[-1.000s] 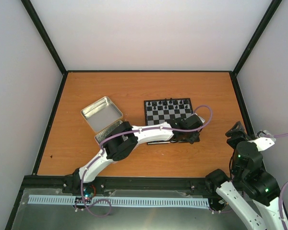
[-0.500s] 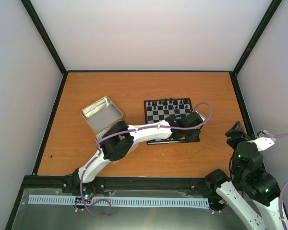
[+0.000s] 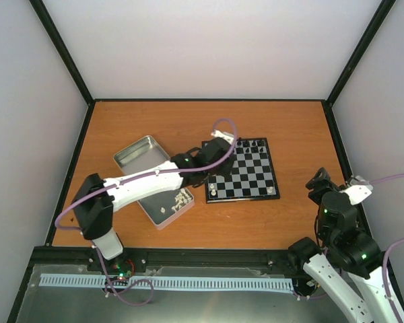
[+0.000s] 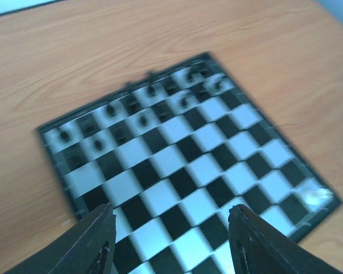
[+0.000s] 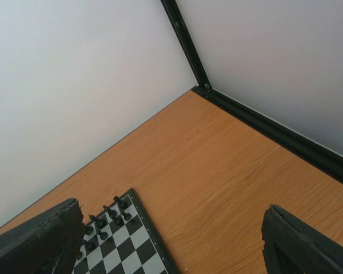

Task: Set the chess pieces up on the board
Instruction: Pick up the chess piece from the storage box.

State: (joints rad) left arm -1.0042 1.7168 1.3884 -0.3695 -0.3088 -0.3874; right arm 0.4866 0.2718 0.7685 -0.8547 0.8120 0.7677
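Walled orange tabletop bears the board; left hand and right hand spread.

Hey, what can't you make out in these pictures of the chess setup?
Top view: the left arm covers the board at its far-left corner, so pieces there are hidden.
Top view: the white pieces in the tin are too small to count or name.
Left wrist: motion blur keeps the black pieces from being told apart by type.
Right wrist: the bottom edge cuts off most of the board.
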